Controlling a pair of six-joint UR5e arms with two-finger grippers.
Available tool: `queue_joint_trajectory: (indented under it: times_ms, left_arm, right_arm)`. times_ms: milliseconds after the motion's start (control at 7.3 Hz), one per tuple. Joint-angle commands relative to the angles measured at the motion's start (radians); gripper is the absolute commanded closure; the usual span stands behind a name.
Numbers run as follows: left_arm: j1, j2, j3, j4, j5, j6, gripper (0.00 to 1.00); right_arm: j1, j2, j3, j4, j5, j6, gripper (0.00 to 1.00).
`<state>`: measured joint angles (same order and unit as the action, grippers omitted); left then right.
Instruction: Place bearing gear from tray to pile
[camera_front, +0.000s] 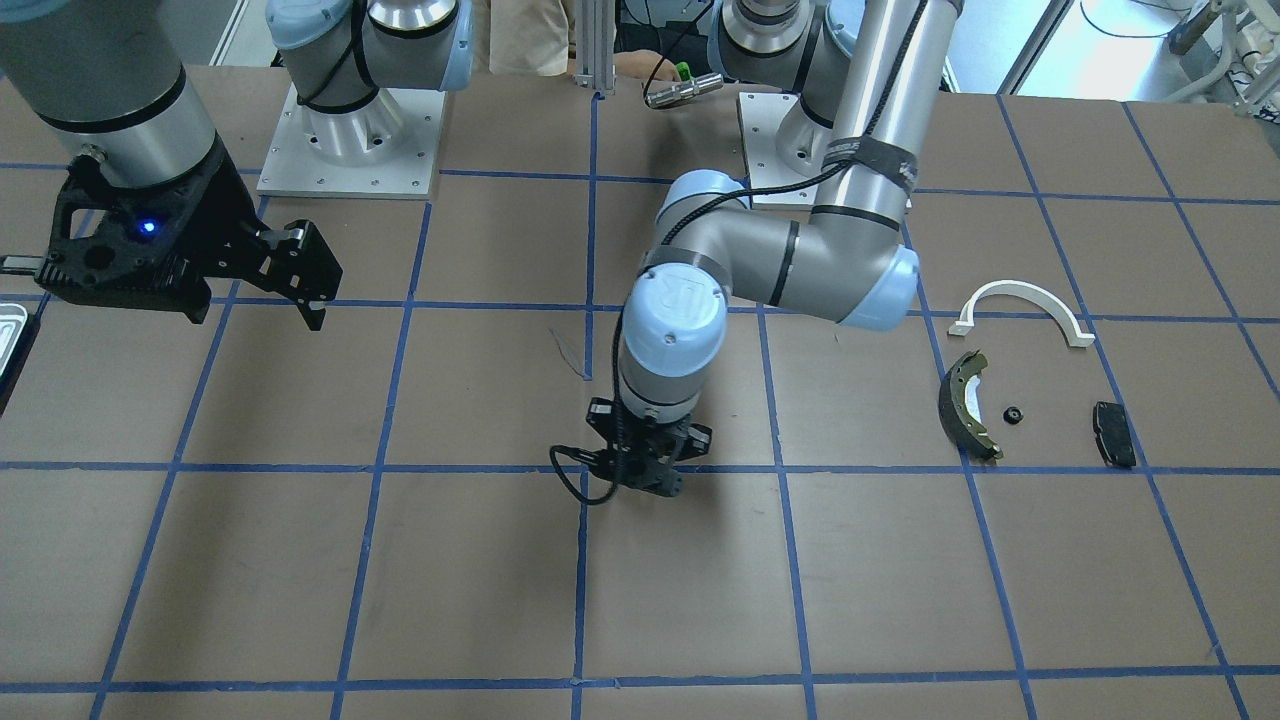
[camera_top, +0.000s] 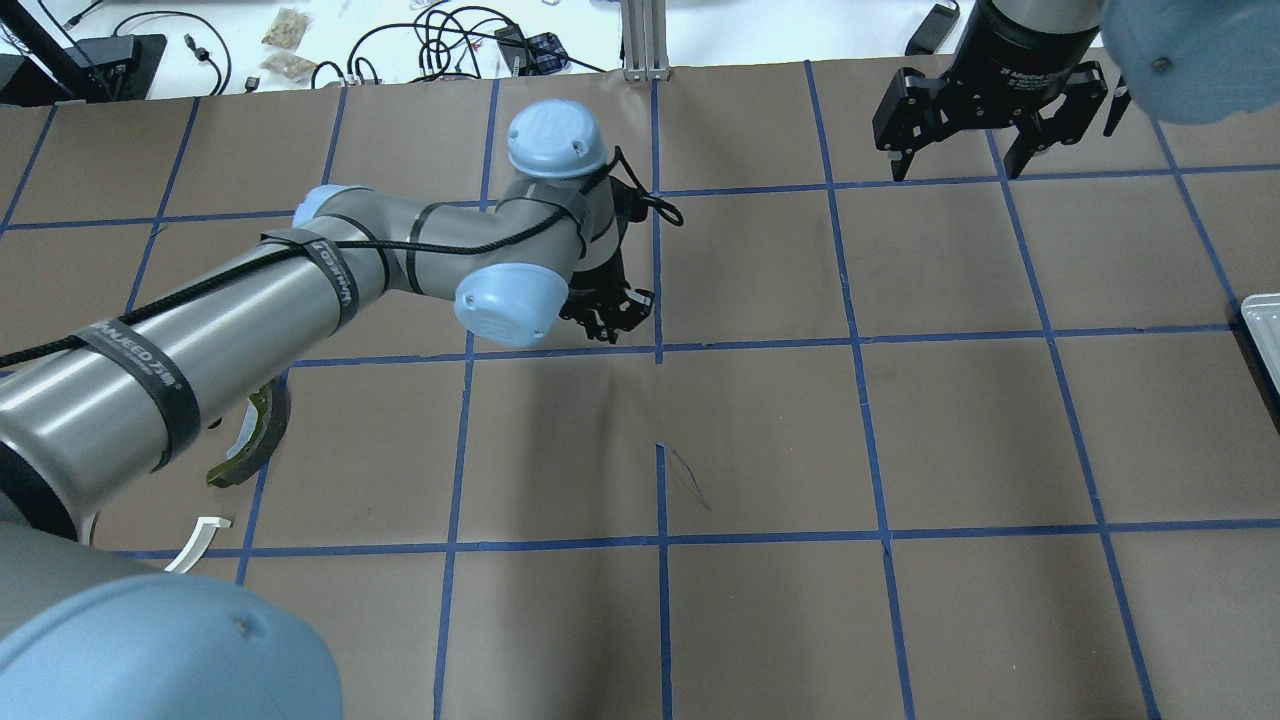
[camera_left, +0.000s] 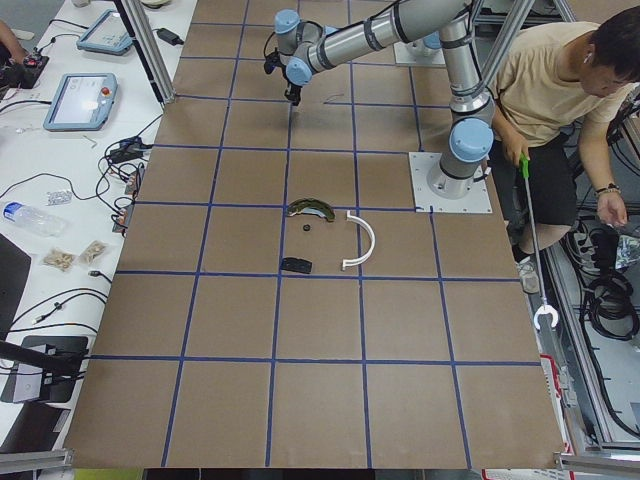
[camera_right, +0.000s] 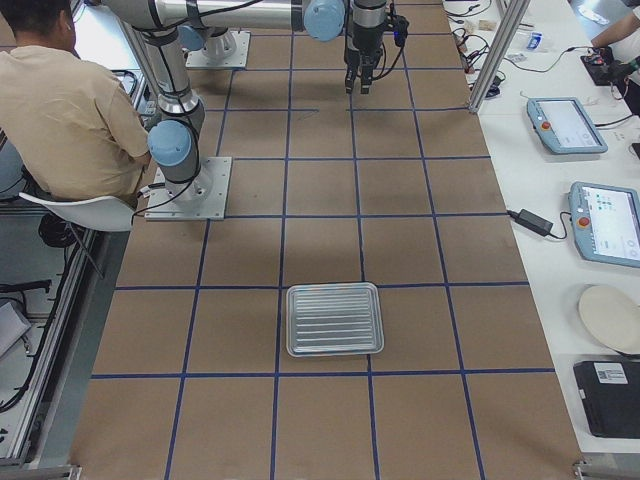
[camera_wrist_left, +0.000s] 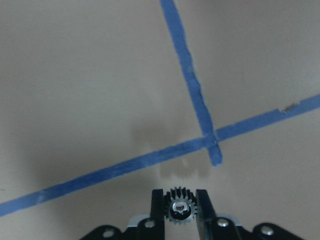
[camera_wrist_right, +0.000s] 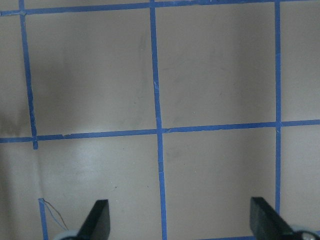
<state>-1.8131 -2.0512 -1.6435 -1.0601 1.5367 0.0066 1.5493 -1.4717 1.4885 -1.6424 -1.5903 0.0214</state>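
My left gripper is shut on a small black toothed bearing gear and holds it just above the table near a blue tape crossing. It also shows in the front view and the overhead view. The silvery tray lies bare at the table's far right end. The pile has a white arch, a dark brake shoe, a black pad and a small black part. My right gripper is open and empty, high between the tray and the table's middle.
Brown paper with a blue tape grid covers the table. The two arm bases stand at the robot's side. A seated person is beside the left arm's base. Tablets and cables lie on the white bench.
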Motion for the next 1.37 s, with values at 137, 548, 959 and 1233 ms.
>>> queue_joint_trajectory:
  times_ms: [137,548,959,1233]
  left_arm:
    - [0.312,0.078,0.134,-0.292,0.025,0.259,1.00]
    - [0.548,0.103,0.128,-0.297,0.074,0.392,1.00]
    - [0.823,0.080,0.056,-0.272,0.155,0.564,1.00]
    - [0.834,0.083,-0.084,-0.086,0.155,0.572,1.00]
  right_arm:
    - [0.000,0.001,-0.002,0.001,-0.011,-0.001,0.00]
    - [0.000,0.001,0.001,0.000,-0.010,-0.001,0.00]
    - [-0.002,0.001,0.004,0.000,-0.011,-0.006,0.00]
    - [-0.002,0.002,0.001,0.000,-0.007,-0.008,0.00]
